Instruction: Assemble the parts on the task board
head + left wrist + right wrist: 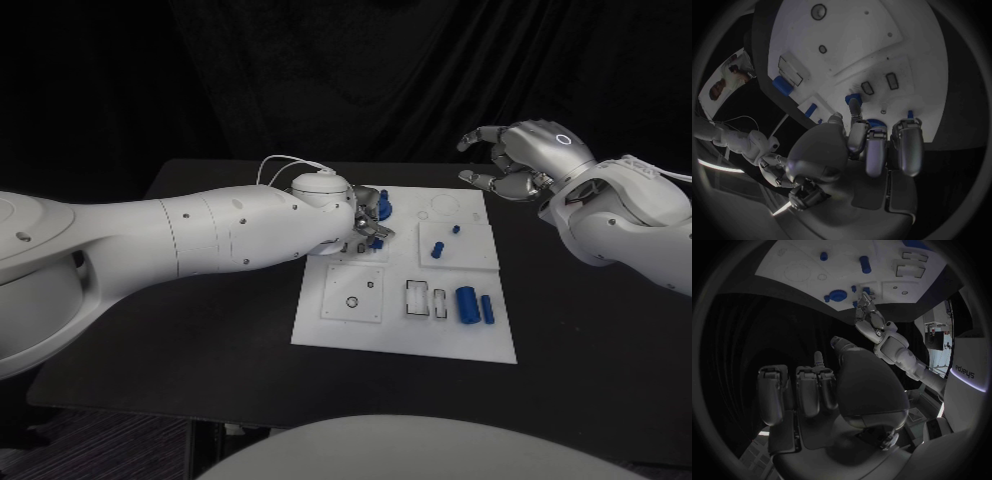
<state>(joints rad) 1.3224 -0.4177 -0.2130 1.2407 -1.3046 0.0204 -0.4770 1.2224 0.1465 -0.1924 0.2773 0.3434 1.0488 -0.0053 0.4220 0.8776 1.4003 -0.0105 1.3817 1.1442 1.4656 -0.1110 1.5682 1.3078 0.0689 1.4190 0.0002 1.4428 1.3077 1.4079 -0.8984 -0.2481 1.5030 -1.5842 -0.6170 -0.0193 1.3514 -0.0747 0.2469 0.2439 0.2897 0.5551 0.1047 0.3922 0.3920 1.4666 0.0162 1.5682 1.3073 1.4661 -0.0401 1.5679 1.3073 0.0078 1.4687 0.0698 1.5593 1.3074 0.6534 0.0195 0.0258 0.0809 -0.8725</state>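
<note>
- The white task board [346, 335] lies in the middle of the black table [216, 340]; a large blue cylinder [467, 304] and a slimmer blue pin [488, 309] lie near its right edge, and a short blue peg [438, 249] sits on a raised plate.
- The left hand [366, 218] is down at the board's far left part, fingers curled about a small blue part [873, 123]; whether it truly pinches it I cannot tell.
- Judgement: keep the part upright over its seat and press straight down.
- The right hand [522, 160] hovers beyond the far right corner, fingers loosely curled, holding nothing.
</note>
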